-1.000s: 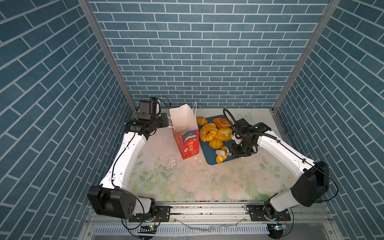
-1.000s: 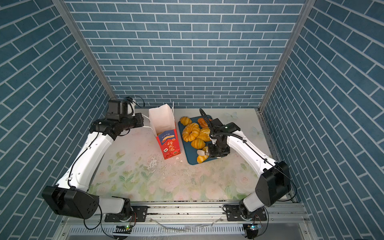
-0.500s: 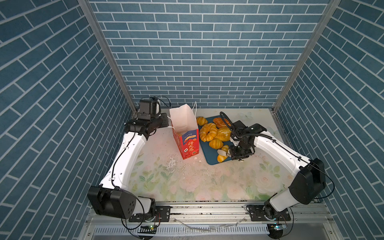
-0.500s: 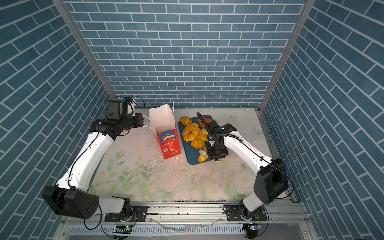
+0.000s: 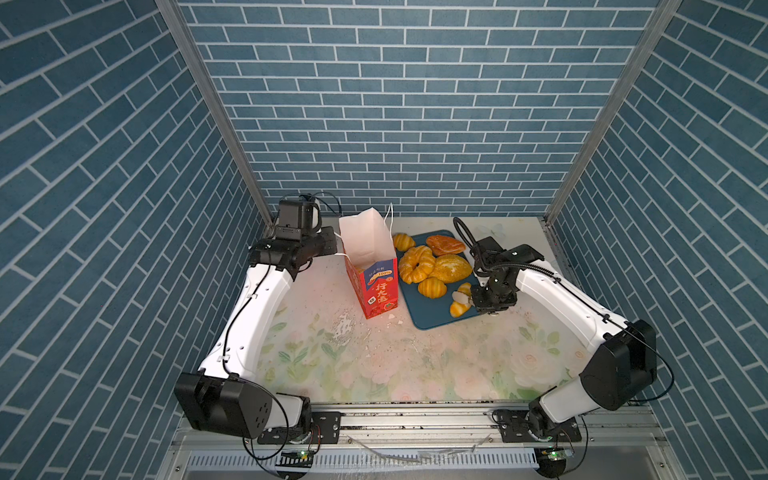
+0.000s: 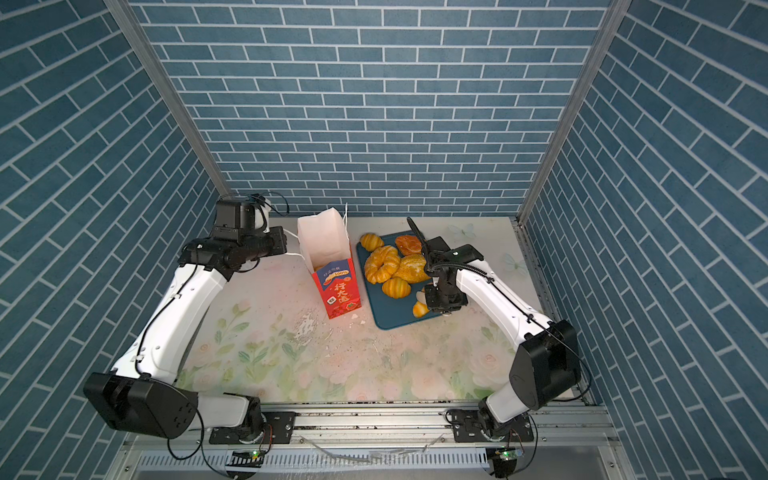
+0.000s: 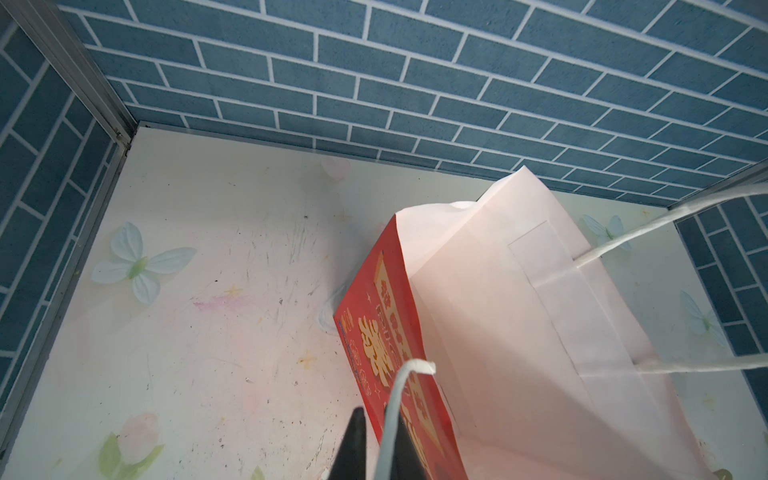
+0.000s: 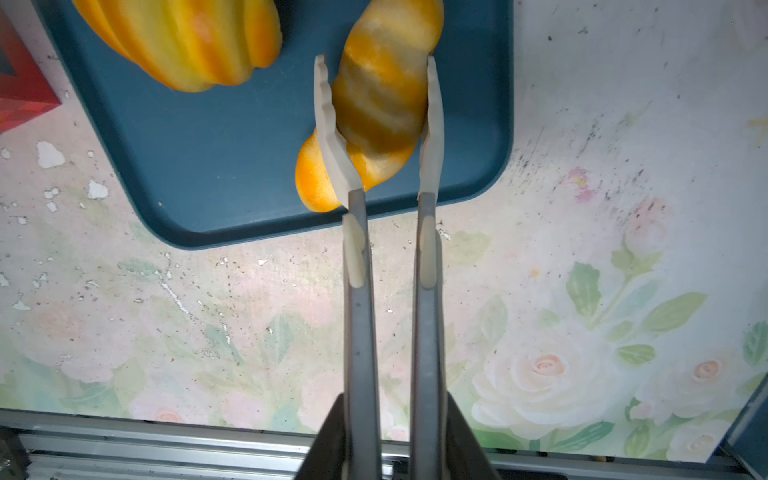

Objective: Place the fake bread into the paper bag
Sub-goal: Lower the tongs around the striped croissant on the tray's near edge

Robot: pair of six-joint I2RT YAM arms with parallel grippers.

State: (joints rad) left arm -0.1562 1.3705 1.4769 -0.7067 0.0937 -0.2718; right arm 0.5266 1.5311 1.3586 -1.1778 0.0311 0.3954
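The paper bag (image 5: 376, 286) (image 6: 338, 291) stands upright and open on the table, its white inside facing my left wrist view (image 7: 519, 332). My left gripper (image 7: 380, 440) (image 5: 330, 247) is shut on the bag's white cord handle (image 7: 399, 386). The fake bread lies on a dark teal tray (image 5: 428, 316) (image 8: 208, 166): a braided ring (image 5: 417, 264), an oval loaf (image 5: 452, 267), a small bun (image 5: 432, 287), a reddish flat pastry (image 5: 444, 244). My right gripper (image 8: 388, 436) (image 5: 492, 297) is shut on grey tongs (image 8: 357, 291). The tongs' white tips clamp a croissant (image 8: 380, 95) (image 6: 419, 309) near the tray's front edge.
White paper flakes (image 5: 343, 326) litter the floral tabletop in front of the bag. Blue brick walls close in the back and both sides. A metal rail (image 5: 415, 415) runs along the front edge. A ridged bun (image 8: 183, 41) lies close beside the clamped croissant.
The tongs in my right gripper have closed onto the croissant, with the right arm shifting slightly over the tray's front corner. The left arm and the bag have stayed still.
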